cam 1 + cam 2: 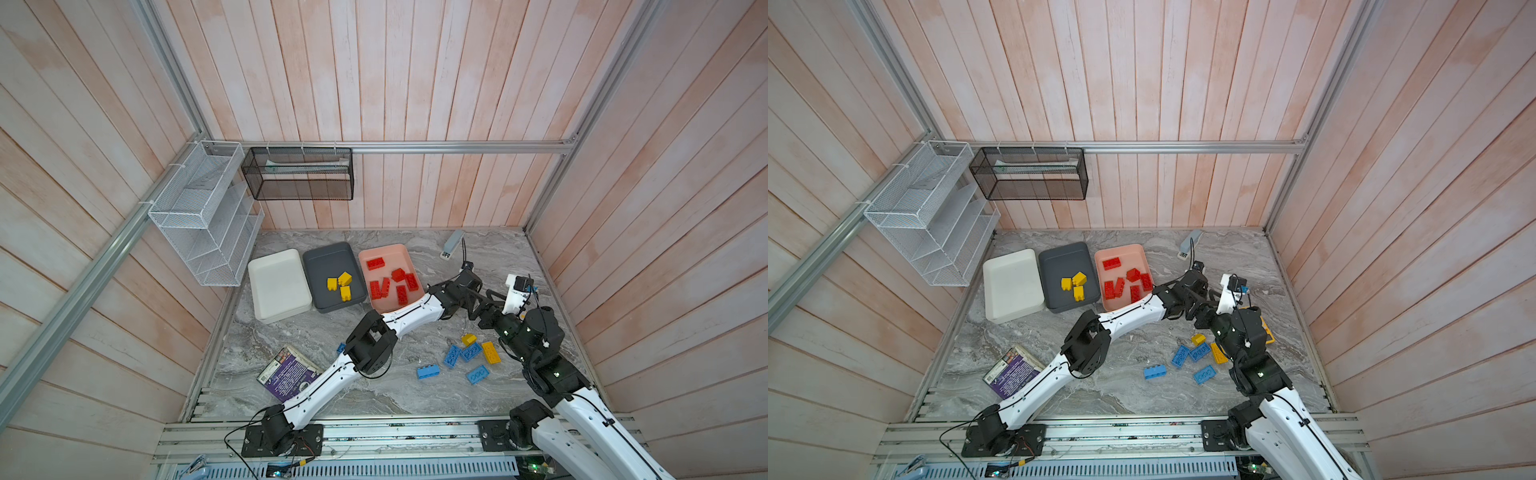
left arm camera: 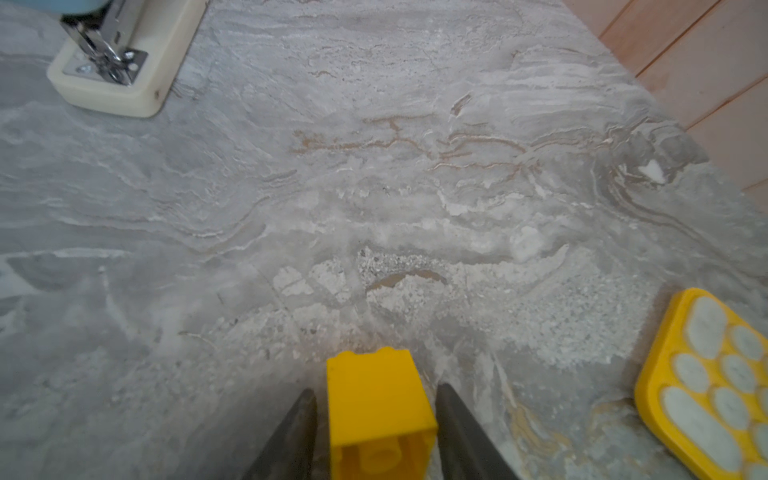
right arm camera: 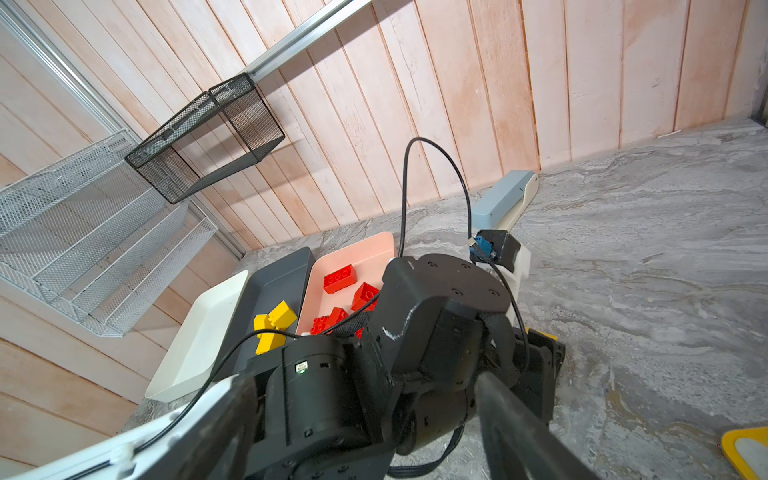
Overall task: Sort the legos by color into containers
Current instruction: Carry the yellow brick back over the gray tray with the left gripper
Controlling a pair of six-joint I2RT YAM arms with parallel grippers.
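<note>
Grey marble-patterned tabletop [image 1: 299,332]: white plastic tray [image 1: 270,270], dark grey plastic tray [image 1: 328,257] and salmon pink plastic tray [image 1: 392,253] are lined up far left to centre. Purple paperback book [image 1: 286,372] is laid near left. Loose blue and yellow studded bricks [image 1: 470,353] are scattered near right.

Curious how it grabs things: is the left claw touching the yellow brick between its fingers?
Cannot tell. In the left wrist view the left gripper flanks the yellow brick; neither contact nor gap is plain.

Bright, even, diffuse light; soft shadows. Both top views bow at edges. Left pincer [image 2: 376,388] fingers [image 2: 291,440] blurred; table [image 2: 374,187] ahead of it sharper.
</note>
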